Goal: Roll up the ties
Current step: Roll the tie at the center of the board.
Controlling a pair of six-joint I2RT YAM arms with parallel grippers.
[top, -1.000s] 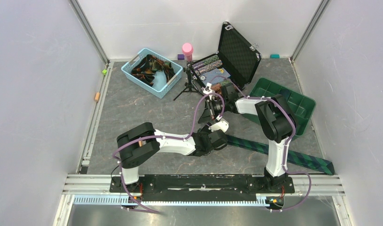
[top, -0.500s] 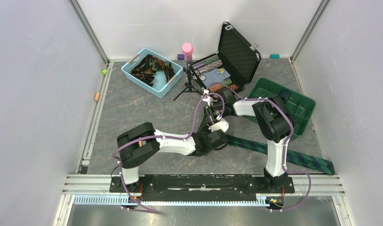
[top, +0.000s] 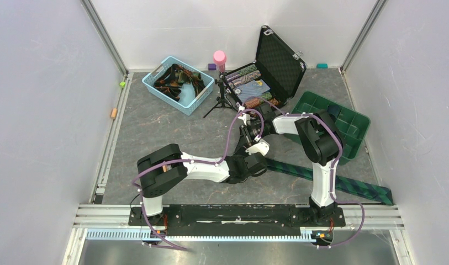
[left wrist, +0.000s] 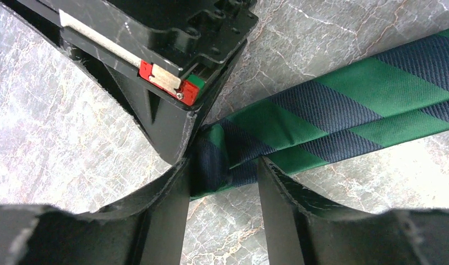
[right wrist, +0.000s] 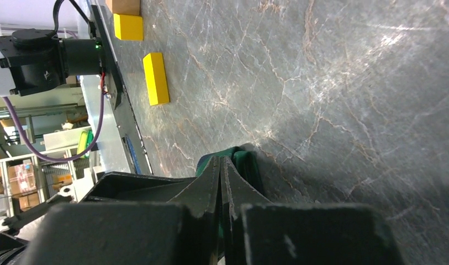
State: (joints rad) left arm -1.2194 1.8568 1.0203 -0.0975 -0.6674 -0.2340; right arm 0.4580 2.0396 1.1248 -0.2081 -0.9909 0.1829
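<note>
Grey marbled bench [top: 156, 127], white walls [top: 45, 110] around. A green-and-navy tie [left wrist: 332, 105] runs from centre toward 4 o'clock. Left fingers [left wrist: 161, 221] stand half open astride its folded end. Right fingers [right wrist: 208, 182], pressed together, touch that fold from 12 o'clock.

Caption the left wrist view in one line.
The left fingers straddle the folded end of a green-and-navy tie while the shut right fingers touch its fold.

Counted on inspection: one green-and-navy tie [top: 360, 187] laid out on the desk [top: 156, 132]; one blue basket [top: 200, 98] of tangled ties [top: 175, 77], number indeterminable; one open black case [top: 280, 61]; one green tray [top: 357, 124]; one pink cylinder [top: 219, 57]; two yellow blocks [right wrist: 156, 78] [right wrist: 128, 26].
</note>
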